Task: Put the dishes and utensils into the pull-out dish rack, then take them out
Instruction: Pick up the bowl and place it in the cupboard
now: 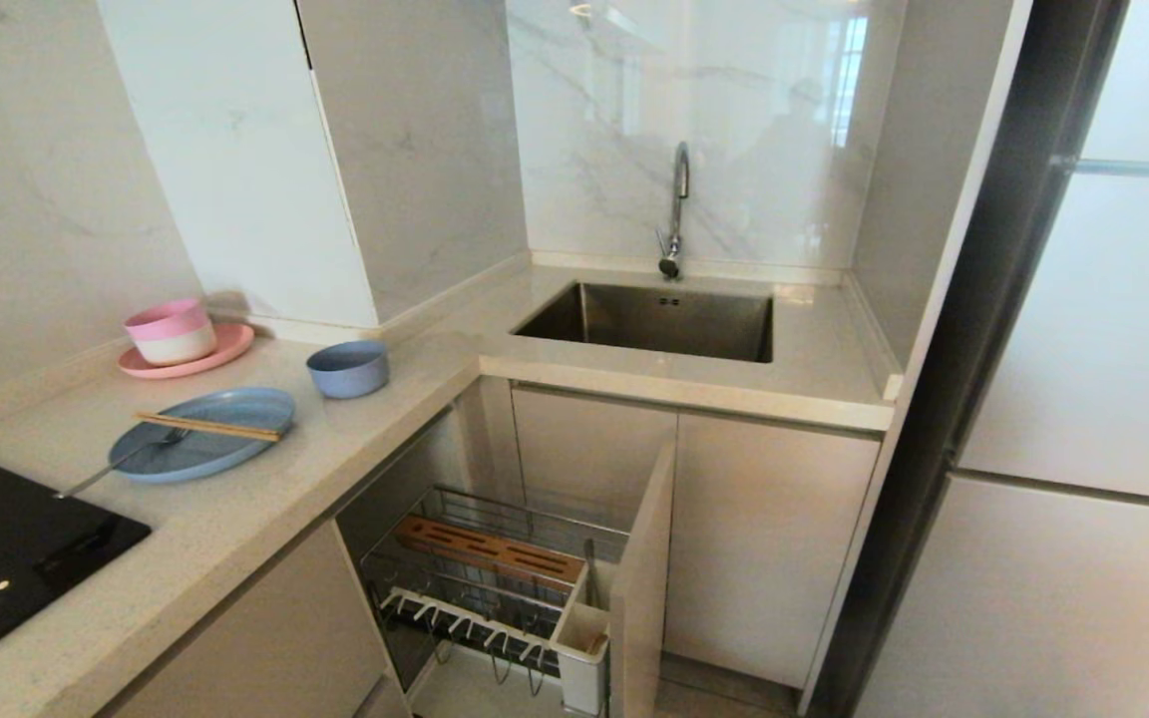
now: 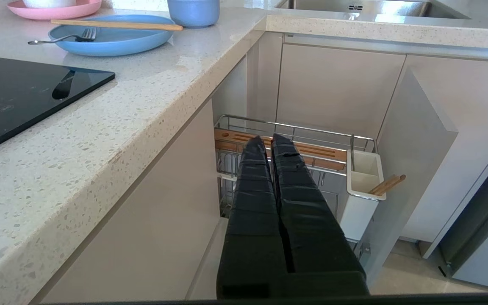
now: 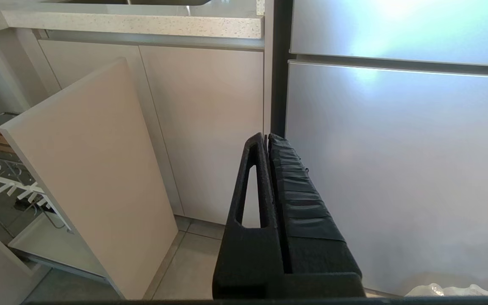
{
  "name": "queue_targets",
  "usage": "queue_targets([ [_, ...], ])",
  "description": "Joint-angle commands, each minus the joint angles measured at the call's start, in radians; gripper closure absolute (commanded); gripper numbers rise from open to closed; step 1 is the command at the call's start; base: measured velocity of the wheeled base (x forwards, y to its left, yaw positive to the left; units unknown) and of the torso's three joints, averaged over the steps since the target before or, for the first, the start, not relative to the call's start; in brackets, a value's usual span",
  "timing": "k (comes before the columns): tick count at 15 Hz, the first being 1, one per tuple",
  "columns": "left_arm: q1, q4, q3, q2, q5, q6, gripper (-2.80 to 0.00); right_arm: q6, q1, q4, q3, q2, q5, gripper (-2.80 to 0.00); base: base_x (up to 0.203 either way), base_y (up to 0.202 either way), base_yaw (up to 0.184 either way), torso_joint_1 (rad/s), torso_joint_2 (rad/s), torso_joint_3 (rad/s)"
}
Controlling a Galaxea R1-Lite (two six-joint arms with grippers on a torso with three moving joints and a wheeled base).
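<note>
On the counter at the left lies a pale-blue plate (image 1: 225,449) (image 2: 112,42). Wooden chopsticks (image 1: 207,427) (image 2: 117,25) and a silver fork (image 1: 121,461) (image 2: 64,38) rest across it. A pale-blue bowl (image 1: 348,367) (image 2: 193,12) stands just behind it. Below the counter the pull-out dish rack (image 1: 495,568) (image 2: 295,127) is drawn out, with no dishes in it. Light-brown stick ends (image 2: 388,185) poke from its white utensil cup (image 1: 579,643) (image 2: 360,199). My left gripper (image 2: 268,140) is shut and empty, low in front of the rack. My right gripper (image 3: 267,137) is shut, empty, facing the grey fridge door.
A pink-and-white bowl (image 1: 172,331) sits on a pink plate (image 1: 225,351) at the counter's back. A black hob (image 1: 6,548) is at the near left. The steel sink (image 1: 654,319) and tap (image 1: 676,209) are behind. The rack's beige front panel (image 1: 642,588) (image 3: 95,182) juts out.
</note>
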Motion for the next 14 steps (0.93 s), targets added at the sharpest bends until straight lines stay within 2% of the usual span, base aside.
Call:
queue_targets([
  [1, 0.000, 0.000, 0.000, 0.000, 0.000, 0.000, 0.00, 0.000, 0.000, 0.000, 0.000, 0.001, 0.000, 0.00, 0.000, 0.000, 0.000, 0.000, 0.00, 0.000],
  [6, 0.000, -0.002, 0.001, 0.000, 0.000, 0.003, 0.00, 0.000, 0.000, 0.000, 0.000, 0.001, 0.000, 0.00, 0.000, 0.000, 0.000, 0.000, 0.00, -0.007],
  [14, 0.000, 0.000, 0.000, 0.000, 0.000, 0.003, 0.00, 0.000, 0.000, 0.000, 0.000, 0.000, 0.000, 0.00, 0.000, 0.000, 0.000, 0.003, 0.00, -0.176],
])
